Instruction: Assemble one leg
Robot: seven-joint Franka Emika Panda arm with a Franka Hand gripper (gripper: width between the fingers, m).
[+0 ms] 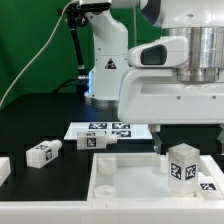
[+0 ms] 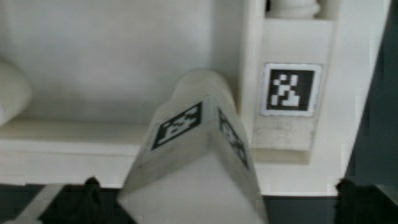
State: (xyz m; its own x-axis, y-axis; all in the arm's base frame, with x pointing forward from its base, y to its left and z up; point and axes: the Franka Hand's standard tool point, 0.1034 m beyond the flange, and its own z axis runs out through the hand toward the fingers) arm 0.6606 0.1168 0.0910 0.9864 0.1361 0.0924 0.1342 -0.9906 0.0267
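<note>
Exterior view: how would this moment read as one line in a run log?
jaws: open | leg: upright on white square piece, between jaws, not gripped | spare legs: two lying on black table

A leg (image 1: 183, 163) stands upright on the tray (image 1: 120, 185), toward the exterior view's right, directly below the gripper (image 1: 186, 118). Behind the tray the marker board (image 1: 112, 130) lies flat on the table (image 1: 30, 125), with one leg (image 1: 96, 141) at its front edge. Another leg (image 1: 44, 153) lies further to the exterior view's left, apart from the tray.
</note>
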